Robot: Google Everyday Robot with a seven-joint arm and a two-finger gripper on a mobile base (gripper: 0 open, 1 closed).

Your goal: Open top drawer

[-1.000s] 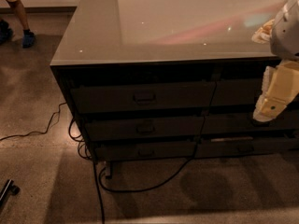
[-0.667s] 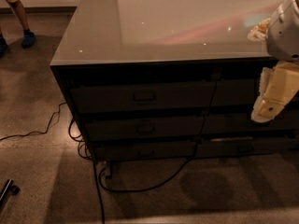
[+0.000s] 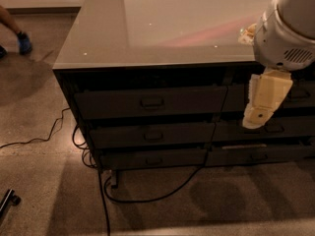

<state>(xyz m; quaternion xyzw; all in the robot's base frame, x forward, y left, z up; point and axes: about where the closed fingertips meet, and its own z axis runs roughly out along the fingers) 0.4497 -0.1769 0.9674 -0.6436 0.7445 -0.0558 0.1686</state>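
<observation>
One gripper [image 3: 257, 116] (state unreadable) is hanging right of the top drawer [image 3: 150, 102], uppermost of three stacked drawer fronts [image 3: 151, 136].

tool [image 3: 256, 118] | shifted left toward top drawer [image 3: 150, 102] | seemingly fronting right drawer column [image 3: 229, 132]

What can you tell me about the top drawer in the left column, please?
The top drawer is a wide, dark grey-brown front, the tallest in the left column, just under the glossy countertop. A small bar handle sits at its centre. It looks shut; no inside shows. Two shallower fronts lie below. Nothing touches it; the cream end effector hangs to its right, before the other column.
</observation>
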